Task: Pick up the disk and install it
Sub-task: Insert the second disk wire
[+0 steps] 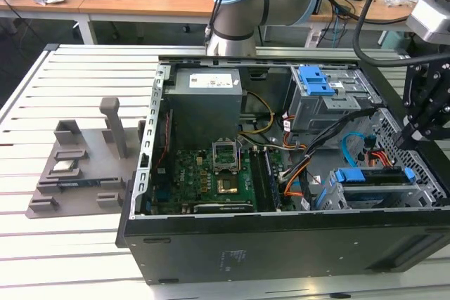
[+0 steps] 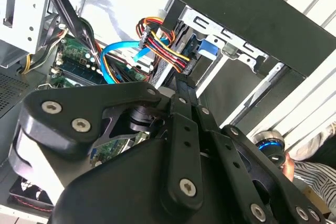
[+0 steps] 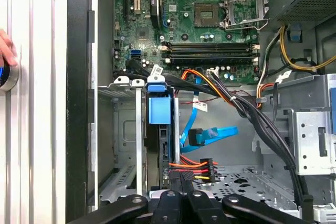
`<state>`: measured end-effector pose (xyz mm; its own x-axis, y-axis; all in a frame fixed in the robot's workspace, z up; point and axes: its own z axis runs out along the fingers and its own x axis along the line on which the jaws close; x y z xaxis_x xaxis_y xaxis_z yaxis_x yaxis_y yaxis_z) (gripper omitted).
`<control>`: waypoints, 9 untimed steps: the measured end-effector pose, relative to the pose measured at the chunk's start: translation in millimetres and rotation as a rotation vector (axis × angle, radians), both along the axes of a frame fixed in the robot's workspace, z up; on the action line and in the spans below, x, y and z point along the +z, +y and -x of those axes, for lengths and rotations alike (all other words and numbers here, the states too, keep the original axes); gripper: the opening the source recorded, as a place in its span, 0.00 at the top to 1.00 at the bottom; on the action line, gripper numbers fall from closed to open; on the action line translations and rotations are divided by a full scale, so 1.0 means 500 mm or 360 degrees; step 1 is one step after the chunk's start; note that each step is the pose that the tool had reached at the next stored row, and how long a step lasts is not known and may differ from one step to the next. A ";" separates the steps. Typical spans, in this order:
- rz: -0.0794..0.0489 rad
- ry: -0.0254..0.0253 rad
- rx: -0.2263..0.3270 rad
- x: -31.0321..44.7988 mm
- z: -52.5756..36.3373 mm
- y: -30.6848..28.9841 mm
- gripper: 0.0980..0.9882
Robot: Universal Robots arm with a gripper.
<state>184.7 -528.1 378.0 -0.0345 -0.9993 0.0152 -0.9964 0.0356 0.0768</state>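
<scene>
The disk stands on edge in the grey metal cage at the case's corner on the exterior view's right, its blue carrier facing up. The first wrist view looks down on the carrier's blue tab between the cage rails. In the second wrist view the blue carrier lies beyond the fingers. My gripper hangs just above the disk's end on the exterior view's right. Its black fingers are shut together, beside the red-and-yellow power plug. The gripper points at that plug.
The open black computer case lies on a slatted white table. A second grey cage with a blue latch sits at the back. Cable bundles cross the case. A grey fixture stands outside. A person's hand rests by a blue-lit knob.
</scene>
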 end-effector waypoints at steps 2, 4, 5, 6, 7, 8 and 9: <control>0.0000 0.00000 0.0000 0.000 0.000 0.000 0.99; 0.0000 0.00000 0.0000 0.000 0.000 0.000 0.85; 0.0000 0.00000 0.0000 0.000 0.000 0.002 0.77; -0.0004 0.00000 0.0001 -0.001 0.002 0.005 0.77; -0.0006 0.00001 0.0001 -0.001 0.004 0.008 0.77; -0.0007 0.00000 0.0002 -0.002 0.008 0.011 0.77; -0.0008 0.00000 0.0003 -0.004 0.029 0.023 0.77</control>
<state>170.2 -516.6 376.3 -0.0325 -0.9994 0.0104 -0.9965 0.0332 0.0770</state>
